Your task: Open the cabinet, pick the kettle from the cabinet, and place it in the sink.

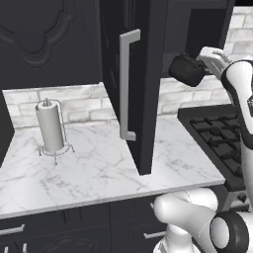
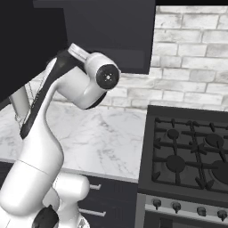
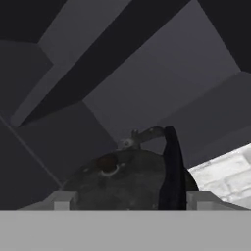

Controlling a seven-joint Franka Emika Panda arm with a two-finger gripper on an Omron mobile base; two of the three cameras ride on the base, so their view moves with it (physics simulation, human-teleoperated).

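Observation:
The cabinet [image 1: 146,59] stands open, its door swung out toward me with the long silver bar handle [image 1: 127,84] on its edge. The glossy black kettle [image 1: 186,69] hangs at the lower edge of the cabinet opening, in front of the brick wall. My gripper [image 1: 198,69] comes in from the right and is shut on it. In the hand view the kettle [image 3: 122,179] sits right between my fingertips [image 3: 63,200], its thin handle arching up, and my gripper [image 3: 131,201] is closed around its body. The sink is out of view.
A paper towel holder [image 1: 50,127] stands on the white marble counter [image 1: 99,168] at the left. A black gas stove [image 1: 217,138] [image 2: 191,156] lies to the right, below the kettle. Base cabinet drawers [image 2: 107,200] run under the counter.

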